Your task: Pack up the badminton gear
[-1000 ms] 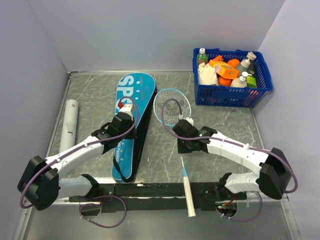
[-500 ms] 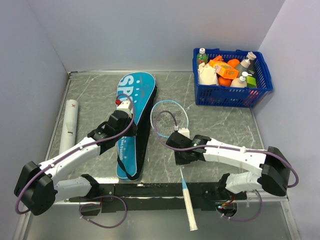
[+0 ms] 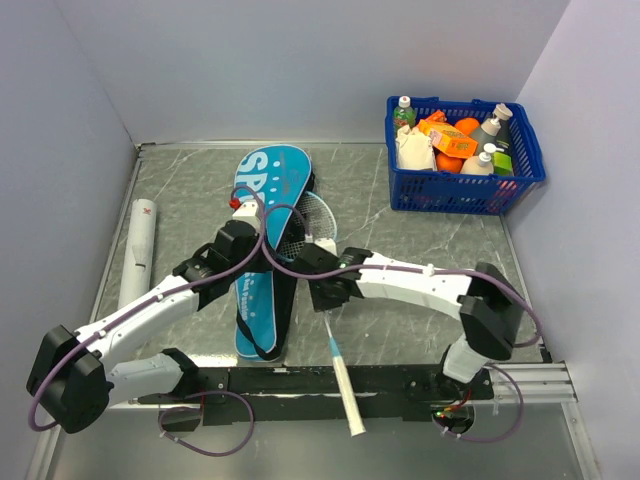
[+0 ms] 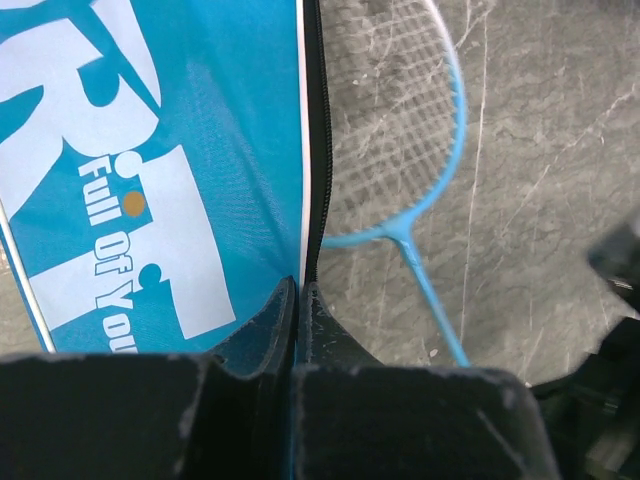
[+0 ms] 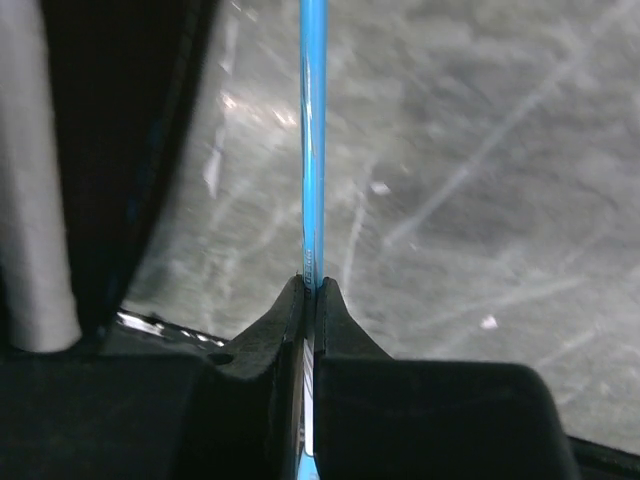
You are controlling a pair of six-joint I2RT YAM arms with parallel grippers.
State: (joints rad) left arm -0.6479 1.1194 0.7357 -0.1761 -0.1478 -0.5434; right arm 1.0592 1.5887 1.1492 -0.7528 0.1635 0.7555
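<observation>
The blue bag (image 3: 268,190) lettered SPORT lies at the table's middle left. My left gripper (image 3: 260,240) is shut on its zipper edge (image 4: 309,200), and its fingertips (image 4: 300,292) pinch the fabric. A blue-and-white racket lies right beside the bag, with its head (image 3: 303,215) at the bag's open edge and its netting (image 4: 395,120) beside the zipper. My right gripper (image 3: 325,290) is shut on the thin blue shaft (image 5: 312,130). The white handle (image 3: 345,395) reaches over the near rail. The long white tube (image 3: 137,250) lies at the far left. No shuttlecocks are in view.
A blue mesh basket (image 3: 520,175) full of bottles and packets stands at the back right corner. Grey walls close in the table on the left, back and right. A black rail (image 3: 300,380) runs along the near edge.
My right gripper has carried the racket leftwards, so its head went from open table to the bag's edge. My left gripper stayed on the bag's edge, shifting only slightly.
</observation>
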